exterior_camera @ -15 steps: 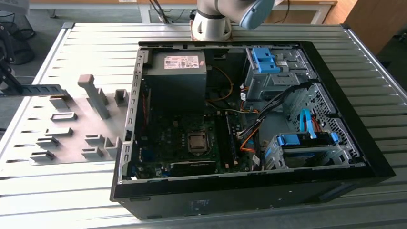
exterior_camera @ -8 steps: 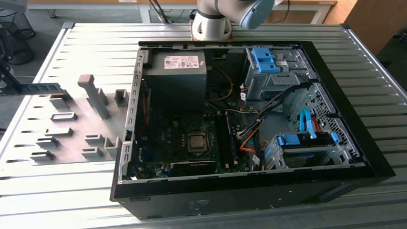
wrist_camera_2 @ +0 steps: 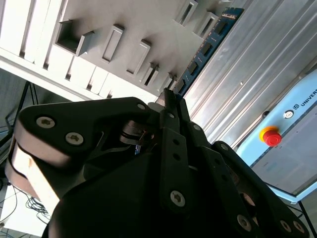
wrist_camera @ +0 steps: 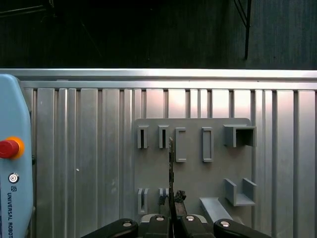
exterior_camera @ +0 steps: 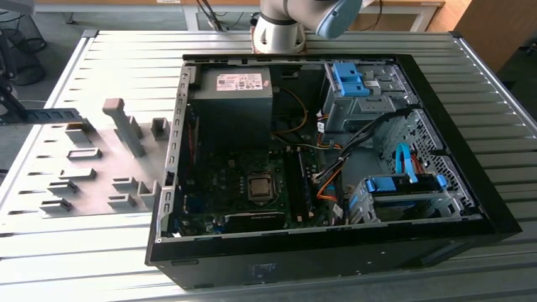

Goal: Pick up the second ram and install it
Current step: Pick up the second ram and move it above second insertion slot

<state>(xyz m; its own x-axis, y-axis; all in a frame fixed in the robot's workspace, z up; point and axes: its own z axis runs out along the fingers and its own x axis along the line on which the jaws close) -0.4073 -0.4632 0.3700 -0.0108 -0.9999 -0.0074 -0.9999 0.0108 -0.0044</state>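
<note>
Hand (wrist_camera_2: 168,101) pinches the second ram (wrist_camera_2: 210,42) by one end, closed tight on the blue-green board in both wrist views. The stick juts straight out from the hand, held over the grey holder plate (wrist_camera: 193,173), which lies on the ribbed bench (wrist_camera: 99,148). The open computer case (exterior_camera: 495,220) sits just beside that plate, toward the exterior view's right.

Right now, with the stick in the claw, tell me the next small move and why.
Likely carry the second ram toward the open computer case. The claw is shut on one end, holding it over the grey holder plate; the memory slots lie inside the case.
</note>
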